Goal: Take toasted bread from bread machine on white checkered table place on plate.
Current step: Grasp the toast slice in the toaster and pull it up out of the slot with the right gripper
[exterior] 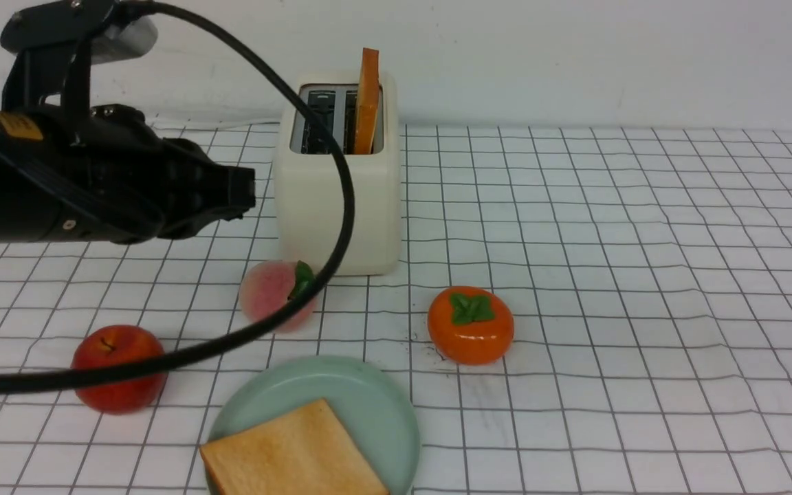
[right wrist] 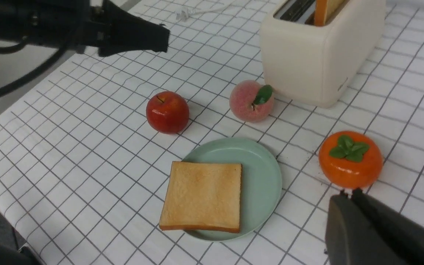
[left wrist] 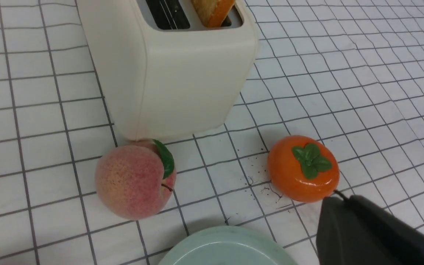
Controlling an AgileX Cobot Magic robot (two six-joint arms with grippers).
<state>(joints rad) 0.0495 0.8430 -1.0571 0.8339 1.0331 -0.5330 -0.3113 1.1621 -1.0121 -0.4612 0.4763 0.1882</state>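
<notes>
One slice of toast (exterior: 368,96) stood upright in the right slot of the toaster (exterior: 334,206), its orange-brown crust rising well above the top. The toaster, cream-white, boxy and round-cornered, sat toward the back of the table (exterior: 609,275), a slightly wrinkled white surface gridded with thin dark lines. A second slice (exterior: 293,454) lay flat on the plate (exterior: 382,405) — golden-tan, turned cornerwise, overhanging the rim. The plate, round and pale mint-green, sat in front of the toaster.

A toast slice (exterior: 368,103) stands in the toaster (exterior: 337,206) at the back — peach (exterior: 269,289) and persimmon (exterior: 470,326) before it, apple (exterior: 117,368) farther left, plate (exterior: 375,405) nearest, carrying another slice (exterior: 293,454).
</notes>
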